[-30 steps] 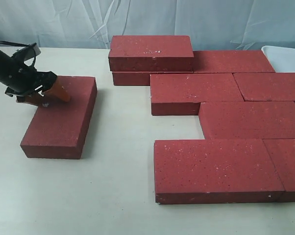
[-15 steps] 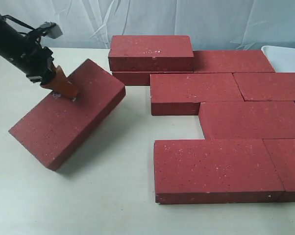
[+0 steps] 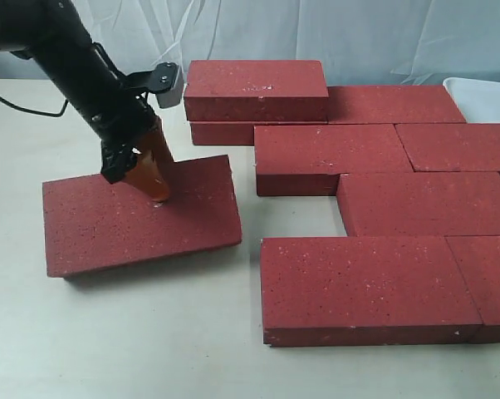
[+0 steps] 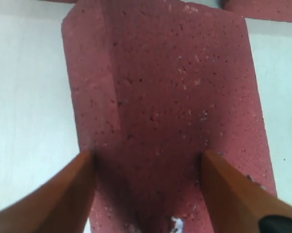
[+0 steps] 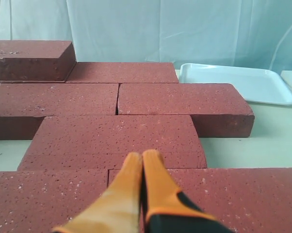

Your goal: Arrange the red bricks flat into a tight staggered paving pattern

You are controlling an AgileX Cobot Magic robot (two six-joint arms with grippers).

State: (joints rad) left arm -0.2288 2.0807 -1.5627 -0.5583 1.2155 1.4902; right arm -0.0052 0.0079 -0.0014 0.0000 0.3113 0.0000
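Note:
A loose red brick sits left of the laid bricks, slightly tilted, with a shadow under its front edge. My left gripper grips it at its far long edge. In the left wrist view the orange fingers straddle this brick, with the gripper's middle over it. Several red bricks lie flat in staggered rows on the right. One more brick is stacked on the back row. My right gripper is shut and empty, hovering over the laid bricks.
A white tray stands at the back right, also in the right wrist view as a tray beyond the bricks. Bare table lies in front of the held brick. A gap opens left of the third row.
The left gripper closed on the loose brick, lifted it and swung it round rightward. Its long side now runs parallel to the paved rows. The right gripper has not moved.

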